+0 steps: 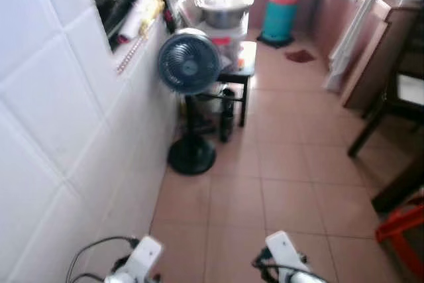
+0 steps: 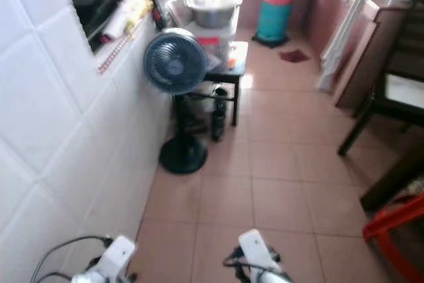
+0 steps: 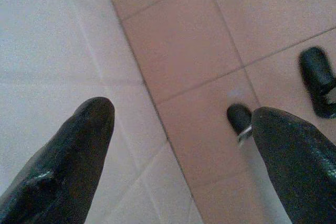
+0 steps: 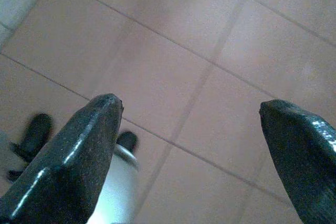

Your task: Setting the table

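Upper left of frame: pedestal fan (image 1: 189,63) beside tiled wall (image 1: 59,130). My left gripper (image 3: 178,145) and right gripper (image 4: 191,145) hang released, empty; I judge walking steadily past the fan wisest.

No text, brand, number or sign could be read anywhere. A red label patch showed on the white container (image 1: 224,43) just behind the standing fan (image 1: 189,63), but it was too blurred to make out. The teal gas cylinder (image 1: 278,18) beyond the fan bore no legible marking.
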### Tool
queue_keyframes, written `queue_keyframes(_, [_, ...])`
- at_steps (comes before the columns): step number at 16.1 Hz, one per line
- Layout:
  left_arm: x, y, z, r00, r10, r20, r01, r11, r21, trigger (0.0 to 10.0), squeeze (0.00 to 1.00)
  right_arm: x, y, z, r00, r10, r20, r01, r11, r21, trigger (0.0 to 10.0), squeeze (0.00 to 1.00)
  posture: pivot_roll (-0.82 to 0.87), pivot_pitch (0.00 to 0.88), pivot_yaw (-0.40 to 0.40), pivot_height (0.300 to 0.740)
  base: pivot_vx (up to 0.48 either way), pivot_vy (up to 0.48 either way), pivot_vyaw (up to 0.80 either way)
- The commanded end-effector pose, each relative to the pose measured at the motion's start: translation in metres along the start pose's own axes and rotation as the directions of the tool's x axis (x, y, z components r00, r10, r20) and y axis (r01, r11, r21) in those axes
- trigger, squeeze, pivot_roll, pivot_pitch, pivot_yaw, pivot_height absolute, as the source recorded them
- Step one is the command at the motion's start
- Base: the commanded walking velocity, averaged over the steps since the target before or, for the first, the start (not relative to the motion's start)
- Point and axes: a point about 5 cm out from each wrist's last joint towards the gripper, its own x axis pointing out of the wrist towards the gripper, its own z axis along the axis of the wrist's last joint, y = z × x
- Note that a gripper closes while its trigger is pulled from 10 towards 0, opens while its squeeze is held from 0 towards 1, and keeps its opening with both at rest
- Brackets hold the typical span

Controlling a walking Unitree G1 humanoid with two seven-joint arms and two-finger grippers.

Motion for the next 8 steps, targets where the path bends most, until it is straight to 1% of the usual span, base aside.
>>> queue_keyframes(1, [-0.0018, 0.0014, -0.0087, 1.000, 0.008, -0.025, -0.008, 1.000, 0.004, 10.0, 0.00, 0.0015, 0.0030, 0.0037, 1.000, 0.006, 0.003, -0.006, 1.000, 0.007, 10.0, 0.00, 0.03, 0.000, -0.007, 0.740, 0.000, 0.000, 0.00])
queue_keyframes(3, [-0.0017, 0.0010, -0.0079, 1.000, 0.000, -0.020, 0.000, 1.000, -0.006, 10.0, 0.00, 0.0014, 0.0031, 0.0032, 1.000, 0.007, 0.001, -0.007, 1.000, 0.013, 10.0, 0.00, 0.04, 0.000, -0.008, 0.740, 0.000, 0.000, 0.00])
queue_keyframes(8, [-0.0007, 0.0008, -0.0040, 1.000, 0.004, -0.015, -0.004, 1.000, -0.004, 10.0, 0.00, 0.0017, 0.0015, 0.0042, 1.000, 0.005, 0.000, -0.005, 1.000, 0.004, 10.0, 0.00, 0.04, 0.000, -0.014, 0.740, 0.000, 0.000, 0.00])
